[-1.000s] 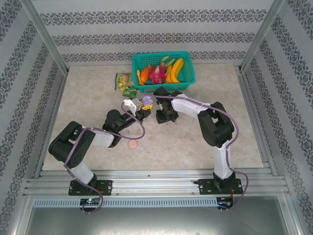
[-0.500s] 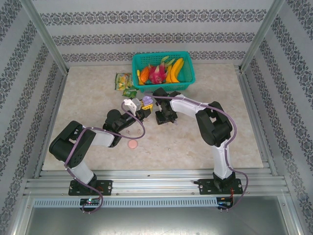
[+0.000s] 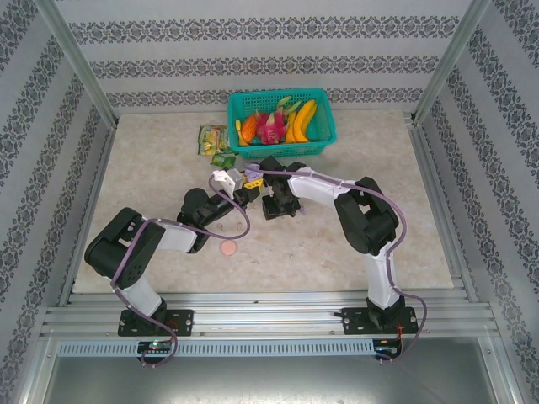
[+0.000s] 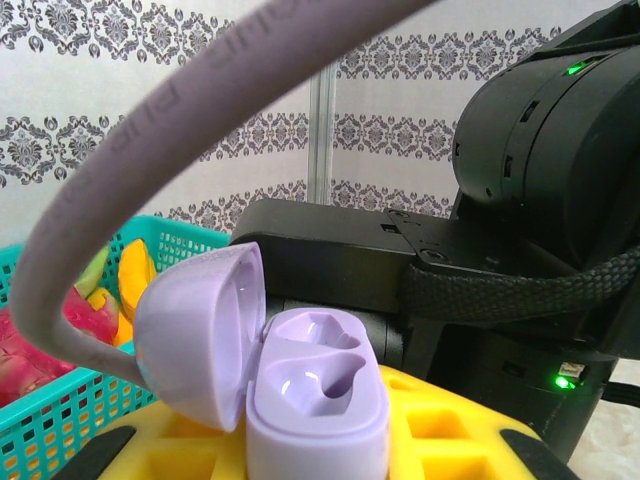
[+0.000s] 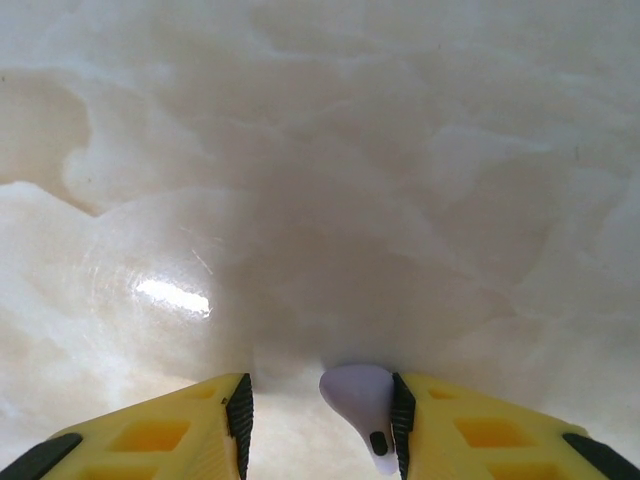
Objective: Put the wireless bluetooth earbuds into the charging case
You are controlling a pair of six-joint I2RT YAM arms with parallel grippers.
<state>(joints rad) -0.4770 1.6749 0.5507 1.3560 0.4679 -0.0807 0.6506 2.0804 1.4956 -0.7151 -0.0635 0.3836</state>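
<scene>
My left gripper (image 4: 316,452) is shut on a lilac charging case (image 4: 318,395) and holds it upright. Its lid (image 4: 200,335) is swung open to the left, and both sockets are empty. In the top view the left gripper (image 3: 246,181) sits mid-table, just left of the right arm's wrist. My right gripper (image 5: 320,425) stands open, pointing down low over the marble table (image 5: 320,180). A pale lilac earbud (image 5: 362,405) rests against its right pad, with a wide gap to the left pad. The right gripper (image 3: 278,205) is close beside the left one.
A round pink disc (image 3: 227,248) lies on the table near the left arm. A teal basket (image 3: 282,124) of toy fruit stands at the back. Snack packets (image 3: 212,139) lie to its left. The right arm's black body (image 4: 540,170) looms just behind the case.
The right arm has shifted slightly left toward the left gripper, and is now close beside the lilac case in the top view. The left arm has held still.
</scene>
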